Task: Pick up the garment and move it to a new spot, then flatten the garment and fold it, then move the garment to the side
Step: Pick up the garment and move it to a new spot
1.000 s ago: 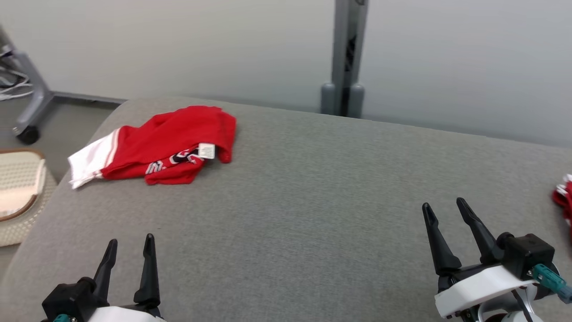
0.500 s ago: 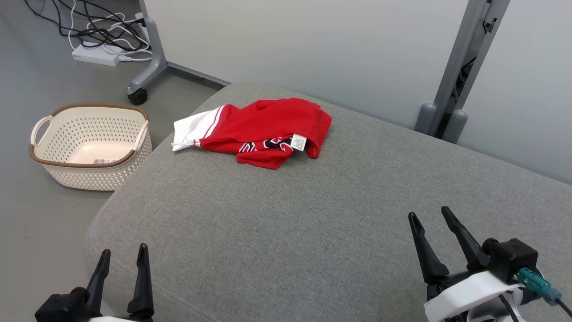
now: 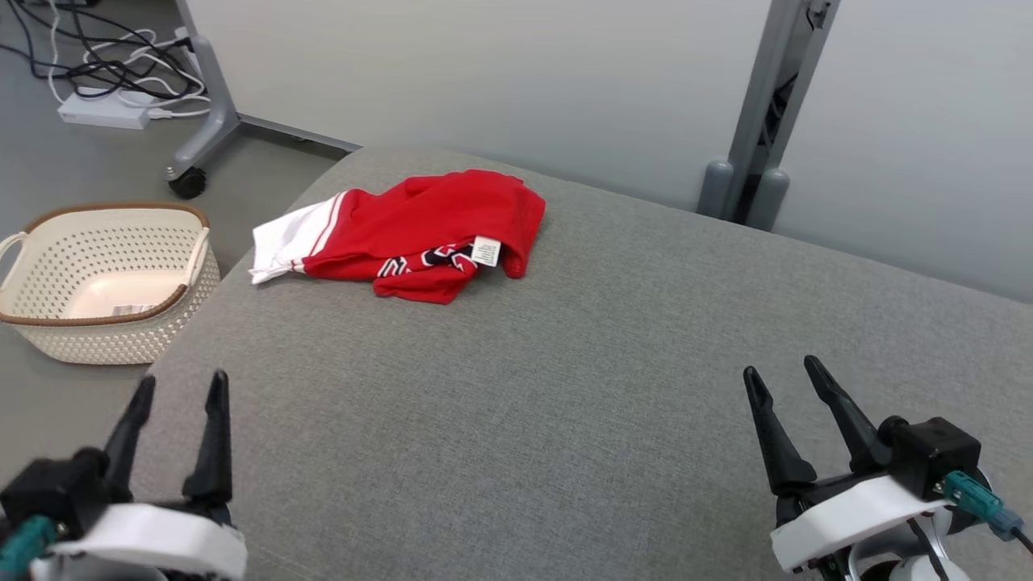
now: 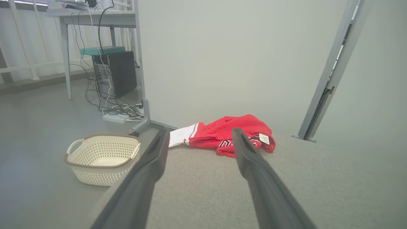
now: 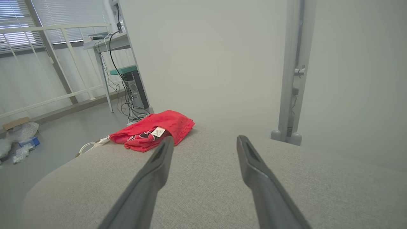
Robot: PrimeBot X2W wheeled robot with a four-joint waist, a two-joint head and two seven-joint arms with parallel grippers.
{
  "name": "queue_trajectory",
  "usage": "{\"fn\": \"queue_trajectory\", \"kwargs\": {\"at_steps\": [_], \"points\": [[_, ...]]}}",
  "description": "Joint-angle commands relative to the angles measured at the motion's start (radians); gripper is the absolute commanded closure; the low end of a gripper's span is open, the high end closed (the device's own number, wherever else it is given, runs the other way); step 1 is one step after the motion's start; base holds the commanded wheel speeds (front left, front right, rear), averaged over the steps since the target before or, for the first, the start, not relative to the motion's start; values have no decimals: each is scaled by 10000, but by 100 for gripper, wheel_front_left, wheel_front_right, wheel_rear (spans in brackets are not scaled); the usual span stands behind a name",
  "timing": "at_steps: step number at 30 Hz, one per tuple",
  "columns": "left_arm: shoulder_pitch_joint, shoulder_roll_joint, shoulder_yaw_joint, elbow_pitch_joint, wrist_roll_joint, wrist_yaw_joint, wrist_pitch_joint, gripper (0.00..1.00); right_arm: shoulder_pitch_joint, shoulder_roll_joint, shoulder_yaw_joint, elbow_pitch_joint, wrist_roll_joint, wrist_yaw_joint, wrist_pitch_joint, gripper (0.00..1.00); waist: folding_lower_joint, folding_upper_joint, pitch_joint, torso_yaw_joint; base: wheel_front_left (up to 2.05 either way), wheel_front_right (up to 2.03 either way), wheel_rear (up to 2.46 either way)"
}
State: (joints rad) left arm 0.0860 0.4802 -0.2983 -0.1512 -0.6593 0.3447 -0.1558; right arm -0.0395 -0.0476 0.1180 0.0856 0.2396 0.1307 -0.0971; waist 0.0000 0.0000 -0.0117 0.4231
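Observation:
The garment point(image 3: 420, 234) is a crumpled red piece with a white striped end and a small white label, lying at the far left corner of the grey padded surface point(image 3: 565, 387). It also appears as the garment point(image 4: 229, 135) ahead of my left fingers and the garment point(image 5: 152, 130) left of my right fingers. My left gripper point(image 3: 179, 391) hovers open at the near left edge, empty. My right gripper point(image 3: 781, 371) stands open at the near right, empty. Both are well short of the cloth.
A cream perforated basket point(image 3: 48, 242) with a brown rim sits on the floor left of the surface. Behind it are a wheeled stand leg point(image 3: 194, 153) and cables with a power strip point(image 3: 105, 109). A grey post point(image 3: 759, 121) stands against the wall at the far edge.
The head camera has swung left, bringing the basket and floor into view; the garment lies as before. Both grippers have stayed open, with the left one now higher in the picture.

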Motion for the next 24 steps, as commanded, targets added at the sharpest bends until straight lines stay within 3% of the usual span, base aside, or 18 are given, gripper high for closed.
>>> {"fn": "queue_trajectory", "kwargs": {"at_steps": [1, 6, 12, 16, 18, 21, 24], "points": [[-478, 272, 112, -109, 148, -110, 114, 0, -154, -60, -32, -61, -61, 1, 22, 0, 0, 0, 292, -320, 0, 0, 0], [-2553, 1378, 429, -405, 259, -646, 1183, 0, -495, -59, -226, -328, -289, 1, 88, 0, 0, 0, 1063, -1092, 0, 0, 0], [-4582, 2109, 323, 486, 144, -1436, 2335, 0, -907, -59, -348, -614, -506, 1, 152, 0, 0, 0, 1996, -2051, 0, 0, 0], [-5420, 2246, 175, 1286, -35, -1912, 2846, 0, -1094, -57, -429, -753, -625, 1, 192, 0, 0, 0, 2502, -2534, 0, 0, 0], [-6377, 2340, 15, 2474, -127, -2418, 3241, 0, -1335, -56, -488, -978, -783, 1, 263, 0, 0, 0, 3196, -3141, 0, 0, 0], [-7036, 2283, -112, 3343, -217, -2820, 3390, 0, -1487, -57, -543, -1169, -890, 1, 331, 0, 0, 0, 3736, -3531, 0, 0, 0], [-8267, 2155, -369, 5143, -505, -3597, 3942, 0, -1835, -54, -612, -1618, -1042, 1, 415, 0, 0, 0, 4961, -4160, 0, 0, 0]]}}
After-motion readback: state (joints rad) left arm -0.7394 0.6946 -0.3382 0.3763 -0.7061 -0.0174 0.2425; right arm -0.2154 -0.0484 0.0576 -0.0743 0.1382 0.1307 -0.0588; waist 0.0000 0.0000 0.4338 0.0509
